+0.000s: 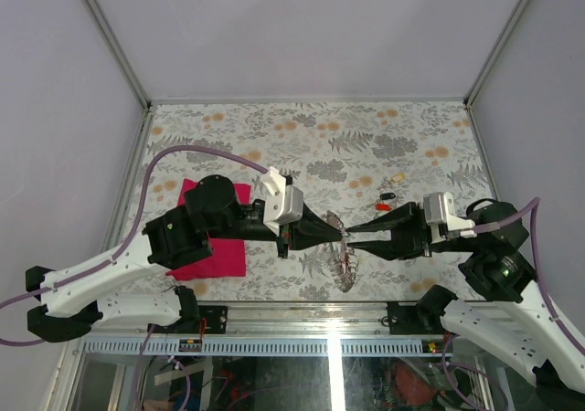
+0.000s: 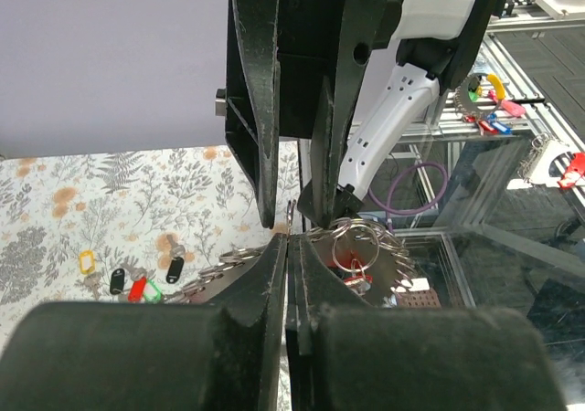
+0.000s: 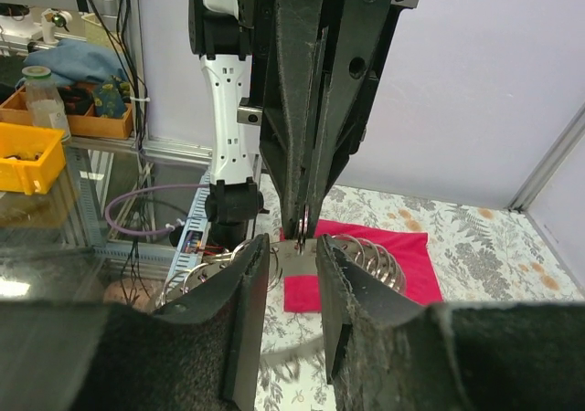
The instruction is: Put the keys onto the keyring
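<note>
The keyring is a silvery band carrying several split rings, and it hangs between both grippers above the table's near edge. My left gripper is shut on one split ring at the top of the keyring. A red-headed key hangs from one ring. My right gripper is open, with its fingers either side of the held split ring and facing the left gripper's tips. Loose keys lie on the table beyond the grippers; in the left wrist view they show yellow, black, red and green heads.
A magenta cloth lies on the floral table under the left arm and also shows in the right wrist view. The metal frame rail runs along the near edge. White walls enclose the table.
</note>
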Tool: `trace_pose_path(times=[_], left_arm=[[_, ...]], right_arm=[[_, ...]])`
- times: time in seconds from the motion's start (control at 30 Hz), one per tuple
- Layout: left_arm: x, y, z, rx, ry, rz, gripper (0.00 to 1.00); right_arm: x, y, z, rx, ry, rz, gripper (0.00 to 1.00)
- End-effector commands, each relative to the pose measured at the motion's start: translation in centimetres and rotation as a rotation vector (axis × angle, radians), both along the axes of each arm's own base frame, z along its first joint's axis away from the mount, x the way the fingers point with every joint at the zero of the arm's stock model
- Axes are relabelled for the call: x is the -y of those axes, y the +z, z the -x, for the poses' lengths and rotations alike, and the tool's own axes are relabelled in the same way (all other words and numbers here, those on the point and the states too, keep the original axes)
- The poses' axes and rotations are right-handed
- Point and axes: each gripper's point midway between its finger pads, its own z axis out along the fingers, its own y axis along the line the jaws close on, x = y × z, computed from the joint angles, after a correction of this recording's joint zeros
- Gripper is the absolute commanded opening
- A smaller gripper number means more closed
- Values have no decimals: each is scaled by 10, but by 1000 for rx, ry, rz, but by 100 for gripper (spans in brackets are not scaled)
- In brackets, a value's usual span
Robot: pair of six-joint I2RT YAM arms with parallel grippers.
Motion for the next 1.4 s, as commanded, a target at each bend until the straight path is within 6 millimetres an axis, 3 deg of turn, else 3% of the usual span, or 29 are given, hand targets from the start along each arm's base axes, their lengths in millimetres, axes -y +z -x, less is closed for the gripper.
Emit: trace_pose_path(times=[0.0, 0.4, 0.7, 0.87, 0.97, 1.03, 1.37], left_arm=[[-4, 25, 5, 49, -15, 55, 0], [-4, 24, 5, 41, -16, 42, 0], [-6, 25, 7, 39, -21, 36, 0], [-11, 27, 8, 42, -14, 34, 0], [-11, 25, 7, 41, -11, 22, 0], [-10, 24, 8, 37, -13, 11, 0], [-8, 22, 8, 22, -18, -39, 0]], right_arm=[[4, 18, 1, 35, -18, -32, 34], [0, 17, 0, 22, 5, -21, 27], [-3, 16, -1, 0, 12, -11, 0], [-4, 14, -2, -11, 9, 2, 0], [-4, 14, -4, -14, 1, 0, 23], [-4, 14, -4, -12, 2, -2, 28], [-5, 12, -4, -20, 3, 6, 28]])
